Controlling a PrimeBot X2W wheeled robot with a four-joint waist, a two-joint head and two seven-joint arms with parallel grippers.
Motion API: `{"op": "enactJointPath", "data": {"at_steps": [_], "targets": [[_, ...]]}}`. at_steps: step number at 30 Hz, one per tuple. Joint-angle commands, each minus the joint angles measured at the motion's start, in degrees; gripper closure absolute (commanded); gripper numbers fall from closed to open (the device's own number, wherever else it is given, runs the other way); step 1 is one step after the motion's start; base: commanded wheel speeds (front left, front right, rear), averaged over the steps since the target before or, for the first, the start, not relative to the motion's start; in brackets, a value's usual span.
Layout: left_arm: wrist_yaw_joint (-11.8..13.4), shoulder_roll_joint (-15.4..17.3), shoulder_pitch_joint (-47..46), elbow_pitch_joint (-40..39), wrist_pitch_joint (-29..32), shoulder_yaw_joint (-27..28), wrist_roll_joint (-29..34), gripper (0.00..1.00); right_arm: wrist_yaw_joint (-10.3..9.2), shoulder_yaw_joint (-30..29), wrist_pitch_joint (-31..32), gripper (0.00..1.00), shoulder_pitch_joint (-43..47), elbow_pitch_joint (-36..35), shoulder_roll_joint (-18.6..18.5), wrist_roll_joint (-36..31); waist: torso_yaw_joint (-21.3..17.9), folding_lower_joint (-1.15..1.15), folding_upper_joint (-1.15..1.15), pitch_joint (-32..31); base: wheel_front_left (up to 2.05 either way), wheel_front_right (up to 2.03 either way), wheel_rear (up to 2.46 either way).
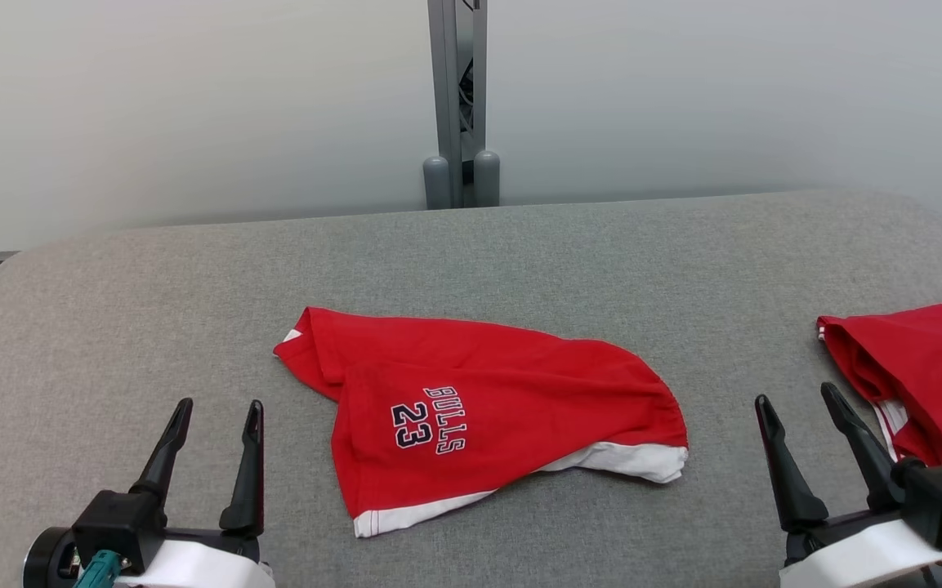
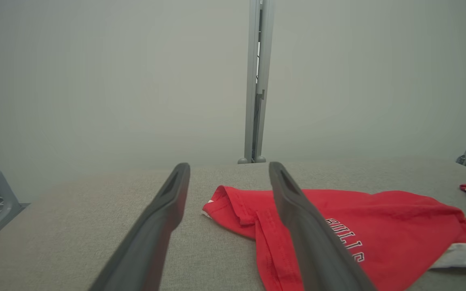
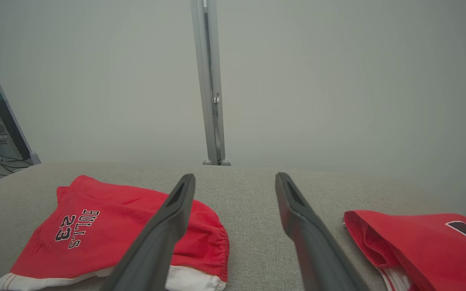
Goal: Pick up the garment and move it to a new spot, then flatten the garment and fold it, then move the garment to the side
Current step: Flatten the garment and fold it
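1. the red shorts (image 1: 487,408) lie crumpled near the middle of the grey fabric-covered table (image 1: 520,253), not held by either arm
2. the dark lettering "bulls 23" faces up on the near-left part of the shorts, a white hem runs along the near edge, and white fabric sticks out at the near-right corner
3. the far-left corner of the shorts is folded over on itself
4. the left gripper (image 1: 220,403) sits at the lower left, its two fingers spread apart and clamping nothing, just left of the shorts and not touching them
5. the right gripper (image 1: 796,394) sits at the lower right, fingers likewise apart and empty, between the shorts and a second red garment (image 1: 928,367)
6. that second garment lies at the table's right edge, well apart from the shorts; the right gripper does not touch it
7. a grey metal post (image 1: 458,98) stands behind the table's far edge against a pale wall (image 1: 193,106)
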Motion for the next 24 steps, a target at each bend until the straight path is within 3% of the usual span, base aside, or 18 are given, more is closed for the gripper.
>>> {"op": "enactJointPath", "data": {"at_steps": [1,16,24], "targets": [[0.3,0.5,0.5,-0.4,0.2,0.2,0.1,0.00,-0.02,-0.4,0.6,0.00,1.2,-0.6,0.1,0.1,-0.1,0.00,0.00,-0.3,0.00,0.00,0.00],[1.0,0.8,0.8,-1.0,1.2,-0.5,-0.2,0.00,-0.02,-0.7,2.8,0.00,3.3,-2.5,1.5,-0.9,0.4,0.00,0.00,-0.3,0.00,0.00,0.00],[-2.3,0.1,-1.1,-0.1,5.9,-4.7,-1.2,0.00,-0.02,0.2,3.2,0.00,2.2,-2.7,0.9,-0.3,0.4,0.00,0.00,1.0,0.00,0.00,0.00]]}}
